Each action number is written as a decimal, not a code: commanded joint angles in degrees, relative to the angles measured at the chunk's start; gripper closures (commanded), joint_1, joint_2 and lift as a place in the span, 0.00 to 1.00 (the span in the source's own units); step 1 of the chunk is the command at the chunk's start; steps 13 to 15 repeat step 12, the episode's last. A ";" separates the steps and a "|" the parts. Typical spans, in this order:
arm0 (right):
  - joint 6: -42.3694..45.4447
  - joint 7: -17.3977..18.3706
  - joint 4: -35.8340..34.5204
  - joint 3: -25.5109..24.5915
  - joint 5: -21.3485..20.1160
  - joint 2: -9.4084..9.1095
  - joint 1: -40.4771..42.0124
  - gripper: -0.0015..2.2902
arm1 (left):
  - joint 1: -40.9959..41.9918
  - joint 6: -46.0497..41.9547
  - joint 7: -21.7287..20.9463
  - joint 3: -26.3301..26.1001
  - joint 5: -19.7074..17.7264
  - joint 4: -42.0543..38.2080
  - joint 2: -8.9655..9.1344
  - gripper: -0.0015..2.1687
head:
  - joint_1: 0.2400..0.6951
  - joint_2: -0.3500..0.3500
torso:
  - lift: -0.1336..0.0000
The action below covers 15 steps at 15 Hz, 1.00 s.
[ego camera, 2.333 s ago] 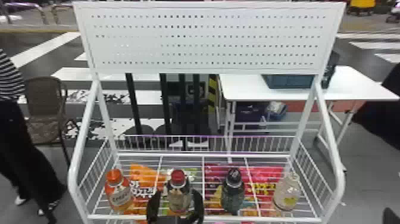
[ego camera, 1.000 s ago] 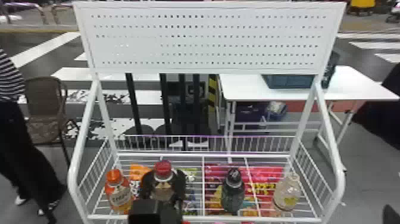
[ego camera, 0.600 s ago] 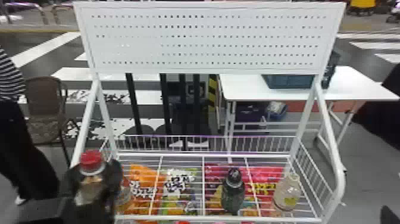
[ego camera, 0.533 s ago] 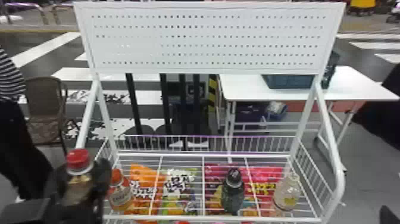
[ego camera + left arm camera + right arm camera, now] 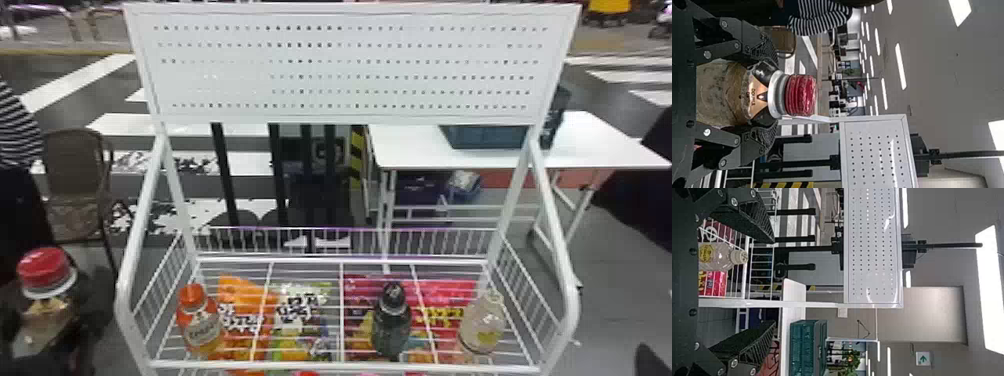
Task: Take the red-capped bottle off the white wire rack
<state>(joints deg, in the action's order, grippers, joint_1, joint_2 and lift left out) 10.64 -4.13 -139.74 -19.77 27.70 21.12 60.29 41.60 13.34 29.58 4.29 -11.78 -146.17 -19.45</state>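
Note:
In the head view my left gripper [image 5: 95,305] is at the far left, outside the white wire rack [image 5: 345,367], holding the red-capped bottle [image 5: 45,310] upright. The left wrist view has my left gripper [image 5: 766,96] shut around the bottle's shoulder, its red cap [image 5: 801,95] projecting beyond the fingers. A dark tip of my right gripper [image 5: 650,359] shows at the head view's lower right corner. Seen from the right wrist, my right gripper [image 5: 773,282] stands open, nothing between its fingers.
On the rack stand an orange-capped bottle [image 5: 199,320], a dark bottle [image 5: 392,320] and a pale bottle [image 5: 481,322]. Colourful bags [image 5: 245,320] show among the wires. The rack's left side rail [image 5: 142,225] rises beside the held bottle; a chair [image 5: 77,185] is behind.
From its place between the orange-capped and dark bottles, the red-capped bottle has been lifted and carried left past the rack's side in my left gripper. The other bottles stayed put.

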 commanded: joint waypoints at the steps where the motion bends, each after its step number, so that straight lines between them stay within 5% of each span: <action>1: -0.06 0.00 -0.09 0.08 0.07 -0.02 0.00 0.08 | 0.67 0.86 -1.72 1.51 -1.06 -1.04 0.55 0.58 | 0.57 0.50 | 1.00; 15: 0.12 0.00 -0.09 0.35 -0.02 -0.11 -0.08 0.08 | 0.15 2.09 -1.19 -3.14 0.70 -0.16 1.52 0.61 | 0.57 0.50 | 1.00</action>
